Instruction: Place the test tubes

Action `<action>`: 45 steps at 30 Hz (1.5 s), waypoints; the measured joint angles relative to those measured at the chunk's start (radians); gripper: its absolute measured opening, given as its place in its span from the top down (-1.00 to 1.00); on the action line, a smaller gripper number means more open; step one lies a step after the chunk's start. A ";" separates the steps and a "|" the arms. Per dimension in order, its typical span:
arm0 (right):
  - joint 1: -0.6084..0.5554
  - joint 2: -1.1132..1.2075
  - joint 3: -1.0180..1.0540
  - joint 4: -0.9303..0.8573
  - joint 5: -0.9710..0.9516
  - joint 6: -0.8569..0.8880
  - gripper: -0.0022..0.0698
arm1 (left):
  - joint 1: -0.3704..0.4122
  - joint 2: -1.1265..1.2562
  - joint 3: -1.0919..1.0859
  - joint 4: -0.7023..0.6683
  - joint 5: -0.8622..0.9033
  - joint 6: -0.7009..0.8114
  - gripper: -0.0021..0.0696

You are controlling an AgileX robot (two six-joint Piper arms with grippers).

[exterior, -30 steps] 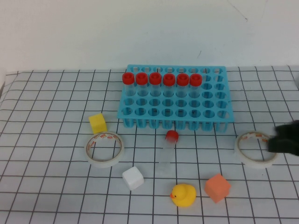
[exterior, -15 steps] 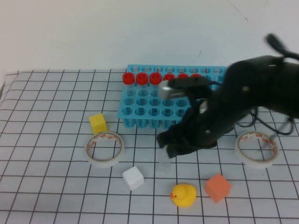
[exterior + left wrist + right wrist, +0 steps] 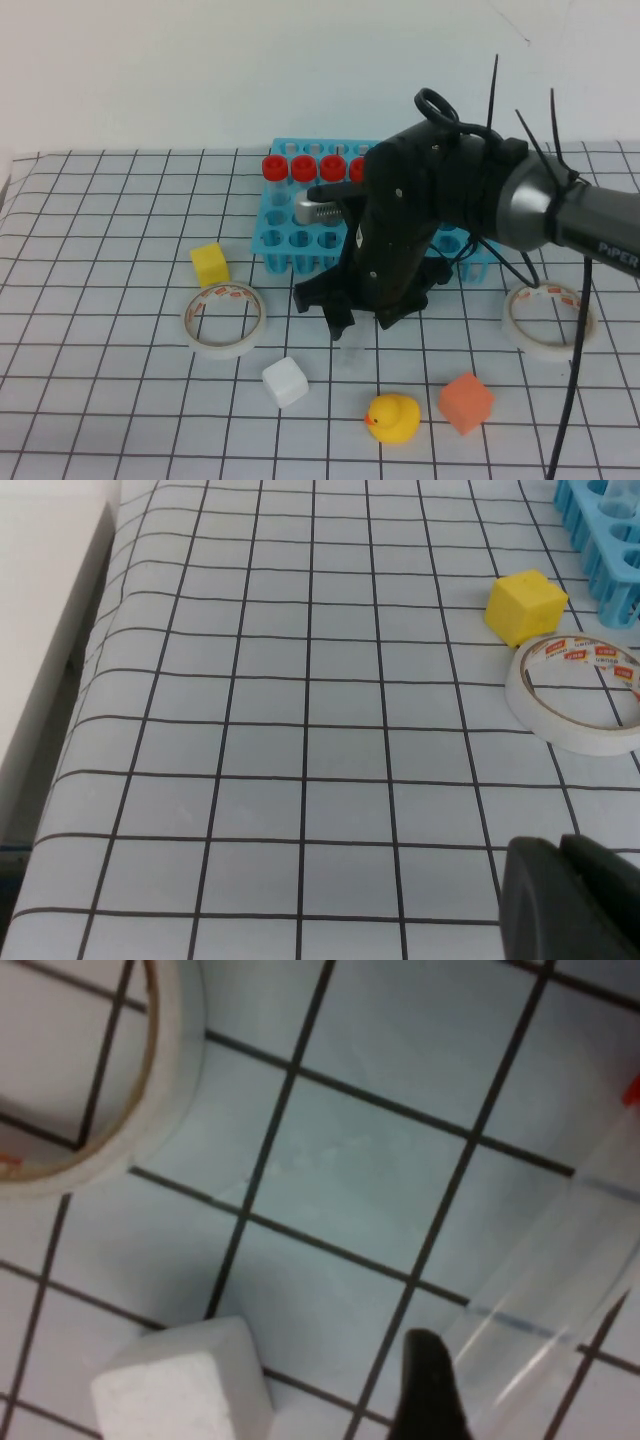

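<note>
Right tool (image 3: 360, 322): low over the table (image 3: 100, 400), just in front of the rack (image 3: 290, 240), its two dark fingers spread apart and pointing down, gripping nothing.
Right fingertip (image 3: 425, 1380): in the right wrist view it sits just beside the loose tube; whether they touch cannot be told.
Loose tube (image 3: 560, 1290): clear, lying flat on the gridded cloth under the right tool, a sliver of red cap at one end; the arm hides part of it in the high view.
Racked tubes (image 3: 303, 168): red-capped, upright in a middle row of the blue rack, at its left end; the arm covers the rest of that row.
Near the right tool: white cube (image 3: 285, 381) to its front-left, yellow duck (image 3: 393, 418) in front, orange cube (image 3: 465, 402) to the front-right.
Further out: left tape roll (image 3: 224, 320) with yellow cube (image 3: 209, 264) just behind it; right tape roll (image 3: 548, 320) on the far right.
Left tool (image 3: 570, 900): over the left part of the table, well apart from the rack, fingers pressed together, empty.
</note>
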 joint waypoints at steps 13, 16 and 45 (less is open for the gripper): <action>0.000 0.061 -0.004 -0.001 0.017 0.027 -0.31 | 0.000 0.000 0.000 0.000 -0.020 0.000 0.95; 0.000 0.061 -0.004 -0.001 0.019 0.013 -0.20 | 0.000 0.000 0.000 0.000 -0.022 0.000 0.95; 0.171 -0.212 0.006 -0.475 0.041 0.196 0.30 | 0.000 0.000 0.013 0.000 -0.039 0.000 0.95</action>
